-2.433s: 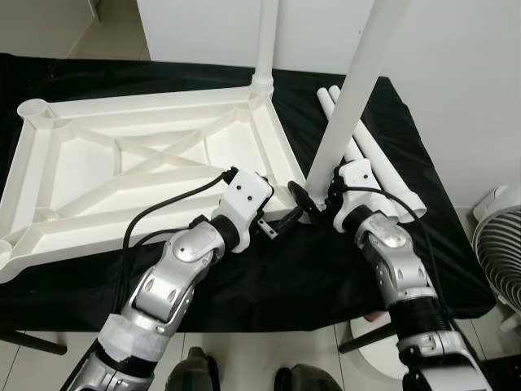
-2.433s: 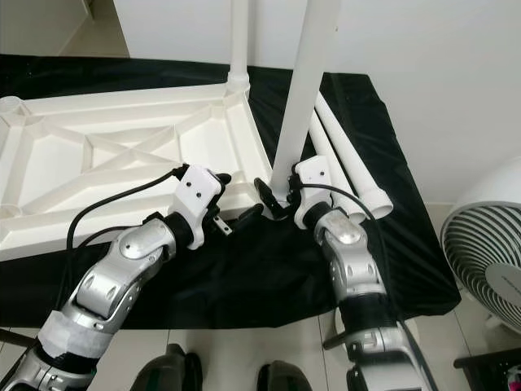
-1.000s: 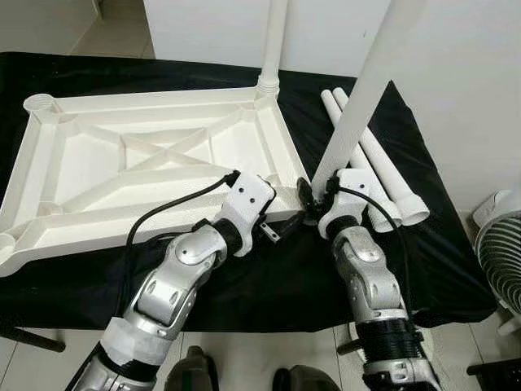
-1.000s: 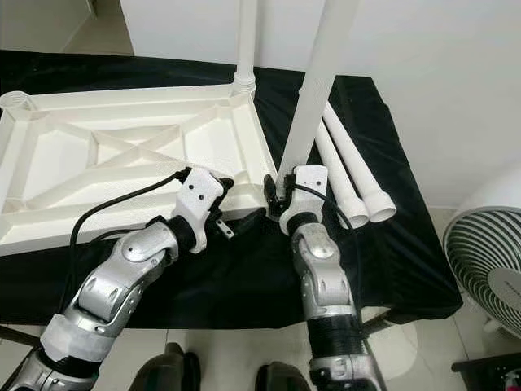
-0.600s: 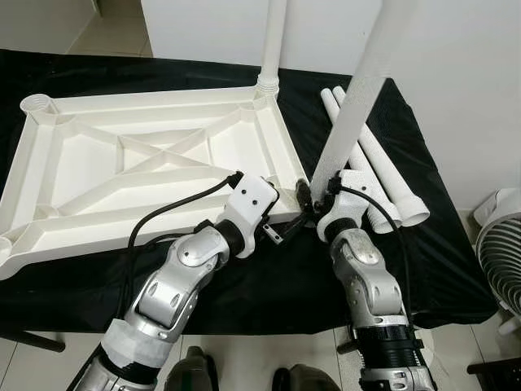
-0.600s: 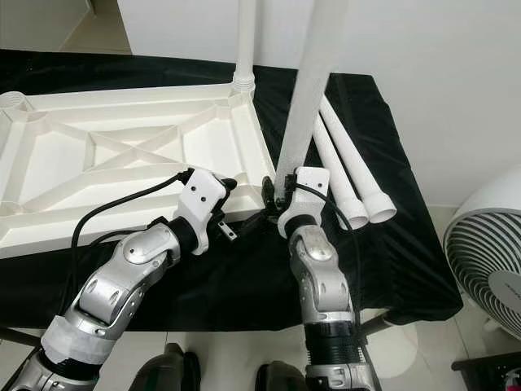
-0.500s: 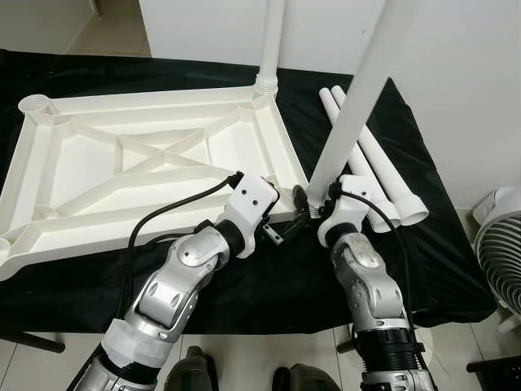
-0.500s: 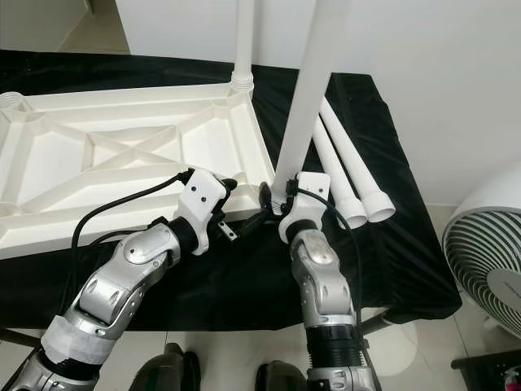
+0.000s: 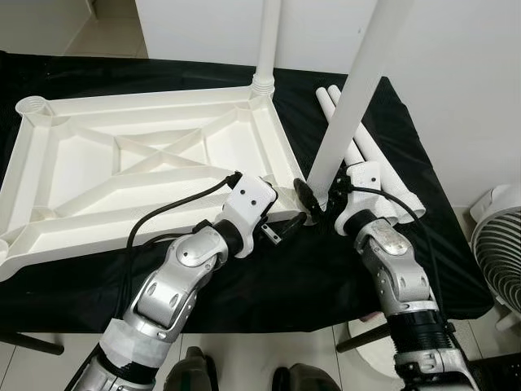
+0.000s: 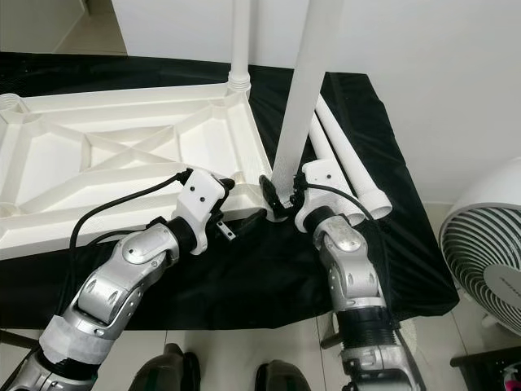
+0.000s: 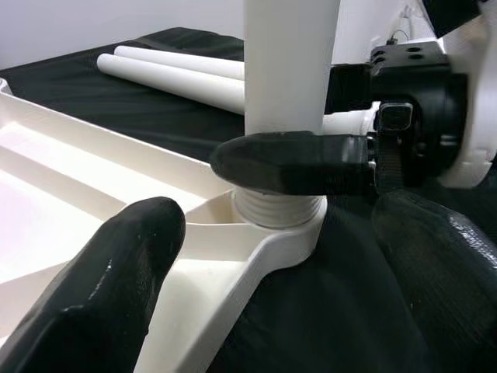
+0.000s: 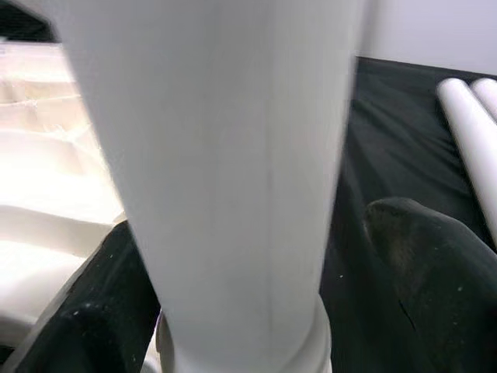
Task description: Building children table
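The white table top point(image 9: 138, 167) lies upside down on a black cloth point(image 9: 244, 281) over a stand, white wall behind. A leg point(image 9: 354, 85) rises from its near right corner socket (a second leg point(image 9: 267, 41) stands at the far right corner). The right gripper point(image 9: 313, 198) is open around the near leg just above its threaded base. The left gripper point(image 9: 285, 228) hovers spread at the same corner, holding nothing. Two spare legs point(image 9: 383, 175) lie beside the top; a fan point(image 10: 488, 261) stands on the floor at right.

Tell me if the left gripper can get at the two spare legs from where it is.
Probably not directly. The spare legs lie beyond the standing leg and the right gripper open around its base; the left gripper would have to go around them.
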Robot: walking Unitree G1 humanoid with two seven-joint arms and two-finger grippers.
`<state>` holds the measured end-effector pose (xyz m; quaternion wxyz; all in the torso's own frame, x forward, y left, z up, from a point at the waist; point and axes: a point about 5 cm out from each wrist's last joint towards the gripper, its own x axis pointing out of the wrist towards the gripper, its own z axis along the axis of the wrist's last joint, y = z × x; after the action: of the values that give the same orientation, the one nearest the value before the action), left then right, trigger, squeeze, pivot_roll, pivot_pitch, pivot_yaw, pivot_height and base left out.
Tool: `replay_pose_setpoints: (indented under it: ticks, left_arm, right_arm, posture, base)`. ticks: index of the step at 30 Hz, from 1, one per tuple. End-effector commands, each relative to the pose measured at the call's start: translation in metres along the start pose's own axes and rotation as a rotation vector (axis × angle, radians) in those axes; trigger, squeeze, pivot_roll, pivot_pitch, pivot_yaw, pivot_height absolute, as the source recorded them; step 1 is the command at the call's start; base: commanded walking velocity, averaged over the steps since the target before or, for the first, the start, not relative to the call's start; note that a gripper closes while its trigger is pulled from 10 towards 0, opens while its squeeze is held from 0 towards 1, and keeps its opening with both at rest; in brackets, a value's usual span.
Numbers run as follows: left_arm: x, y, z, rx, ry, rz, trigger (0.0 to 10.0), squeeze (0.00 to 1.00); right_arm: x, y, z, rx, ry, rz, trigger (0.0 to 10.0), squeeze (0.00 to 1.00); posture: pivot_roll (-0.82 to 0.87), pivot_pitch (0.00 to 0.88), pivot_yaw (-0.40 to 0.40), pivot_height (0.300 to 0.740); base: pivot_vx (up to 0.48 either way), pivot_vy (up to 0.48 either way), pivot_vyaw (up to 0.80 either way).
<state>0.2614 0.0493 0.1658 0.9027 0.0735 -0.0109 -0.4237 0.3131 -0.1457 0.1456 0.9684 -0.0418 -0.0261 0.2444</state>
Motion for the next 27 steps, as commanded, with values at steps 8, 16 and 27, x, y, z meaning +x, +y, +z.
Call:
replay_pose_setpoints:
  ticks: [8, 16, 27]
  left_arm:
    - [-0.001, 0.002, -0.001, -0.015, 0.015, 0.005, 10.0, 0.0]
    - [-0.004, 0.0, -0.005, -0.014, 0.036, -0.012, 10.0, 0.0]
    - [-0.004, -0.003, -0.008, -0.012, 0.056, -0.042, 10.0, 0.0]
  right_arm:
    - [0.009, -0.004, -0.01, -0.082, 0.032, 0.19, 4.6, 0.0]
    - [0.011, -0.008, -0.016, -0.082, 0.056, 0.217, 0.0, 0.0]
    - [0.012, -0.011, -0.02, -0.004, 0.042, 0.163, 10.0, 0.0]
  posture:
    - [-0.01, 0.056, -0.021, 0.74]
    - [0.0, 0.056, -0.023, 0.74]
    - [-0.01, 0.055, -0.023, 0.74]
  base:
    - [0.0, 0.0, 0.0]
    - [0.0, 0.0, 0.0]
    - [0.0, 0.0, 0.0]
